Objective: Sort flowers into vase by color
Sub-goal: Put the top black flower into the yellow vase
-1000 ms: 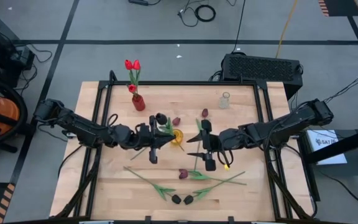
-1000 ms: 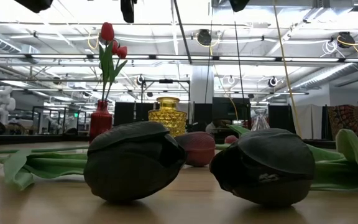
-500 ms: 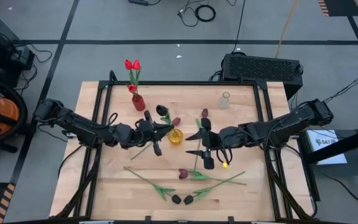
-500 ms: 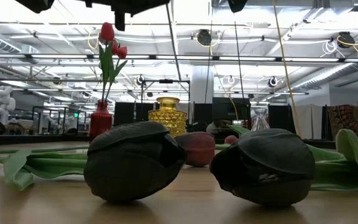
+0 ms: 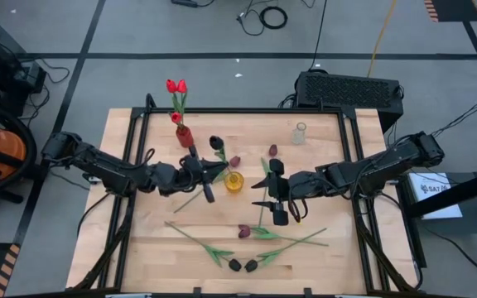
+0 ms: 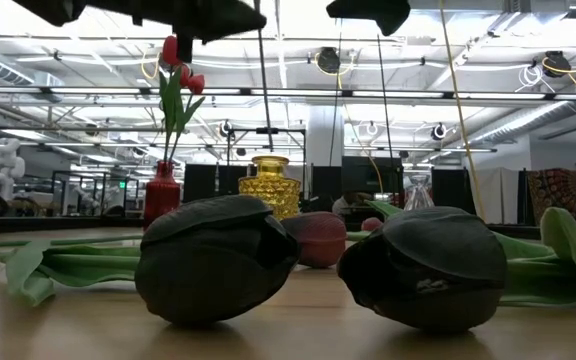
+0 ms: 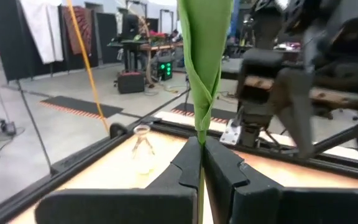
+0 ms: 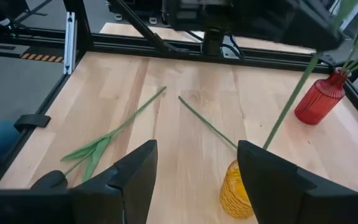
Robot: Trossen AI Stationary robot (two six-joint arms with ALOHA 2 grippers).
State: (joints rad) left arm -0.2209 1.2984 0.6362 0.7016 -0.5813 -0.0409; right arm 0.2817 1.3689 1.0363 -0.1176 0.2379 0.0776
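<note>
My left gripper [image 5: 214,169] [image 7: 201,148] is shut on a black-headed flower [image 5: 215,144], beside the yellow vase [image 5: 234,181] [image 6: 270,185]. The flower's thin stem [image 6: 262,95] runs down to the vase's mouth; whether it is inside, I cannot tell. My right gripper [image 5: 265,195] [image 8: 194,186] stands open with nothing between its fingers, to the right of the yellow vase. The red vase [image 5: 184,136] holds red flowers [image 5: 176,86]. Maroon flowers [image 5: 243,231] and black flowers [image 5: 235,265] lie on the table. My left gripper pinches the flower's green stem [image 7: 201,138] between its two fingers, just below a folded leaf [image 7: 204,56]. The fingers point level and lie across the stem. The flower stands nearly upright, head above the fingers, the stem [image 8: 288,102] hanging below toward the yellow vase.
A clear vase [image 5: 300,132] stands at the far right of the table. Loose stems [image 8: 207,123] and a leafy flower [image 8: 101,144] lie on the wood to the left of the yellow vase. More maroon heads [image 5: 272,150] lie beyond my right gripper.
My left gripper has turned at the wrist and shifted slightly down and toward the far edge. The held flower has swung more upright: its black head has gone toward the far edge and its stem's lower end has come down to the yellow vase's mouth.
</note>
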